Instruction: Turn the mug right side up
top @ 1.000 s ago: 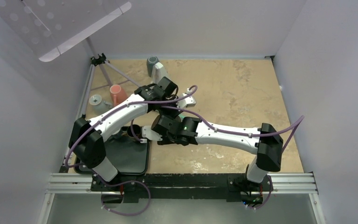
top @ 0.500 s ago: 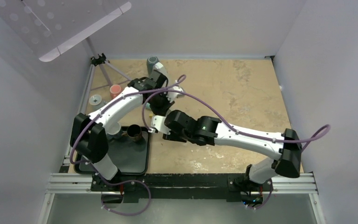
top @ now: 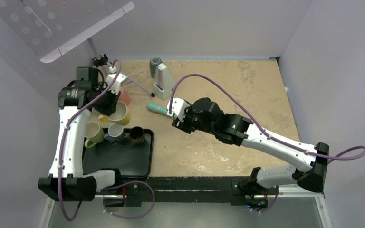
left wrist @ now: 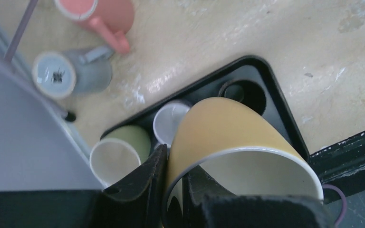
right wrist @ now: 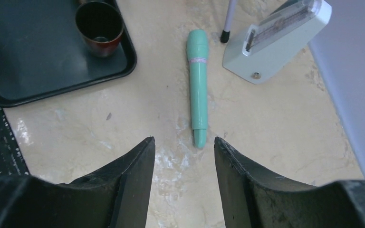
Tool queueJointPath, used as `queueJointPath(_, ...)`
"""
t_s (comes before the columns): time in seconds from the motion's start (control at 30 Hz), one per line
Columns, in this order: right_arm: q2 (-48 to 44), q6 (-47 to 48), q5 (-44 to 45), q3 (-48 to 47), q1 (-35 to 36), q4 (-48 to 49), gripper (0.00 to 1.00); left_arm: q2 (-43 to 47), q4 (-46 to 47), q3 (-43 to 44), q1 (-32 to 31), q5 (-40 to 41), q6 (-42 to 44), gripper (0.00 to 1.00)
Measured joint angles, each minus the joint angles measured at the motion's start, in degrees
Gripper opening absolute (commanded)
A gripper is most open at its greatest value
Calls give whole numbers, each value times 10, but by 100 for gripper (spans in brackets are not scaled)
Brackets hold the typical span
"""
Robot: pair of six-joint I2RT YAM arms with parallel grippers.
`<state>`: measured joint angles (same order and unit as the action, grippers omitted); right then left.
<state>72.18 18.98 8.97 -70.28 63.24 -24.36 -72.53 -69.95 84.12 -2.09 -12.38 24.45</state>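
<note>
Swinging apart from their earlier tangle, both arms are now separating. The left gripper (left wrist: pixel 175 187) is carrying the glossy yellow ceramic mug (top: pixel 117 114) out to the left, its fingers pinching narrowly on the wall at the rim, one inside and one outside. The mug is hanging tilted, mouth showing, above the far-left part of the black plastic tray (top: pixel 123 166), over the pale green mug (left wrist: pixel 119 152) and small grey cup (left wrist: pixel 171 121). The right gripper (right wrist: pixel 183 142) is hovering part-open, holding nothing, above the teal pen-shaped tool (right wrist: pixel 198 85).

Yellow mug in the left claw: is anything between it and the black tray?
Yes: beneath the yellow mug, a green mug, grey cup and brown cup crowd the far edge of the tray; its near half is bare.
</note>
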Motion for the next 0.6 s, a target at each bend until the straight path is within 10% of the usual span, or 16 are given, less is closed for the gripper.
queueJointPath(0.6,-23,47,-117,67,-114,96,59,143,-152,-126,392,15,134,0)
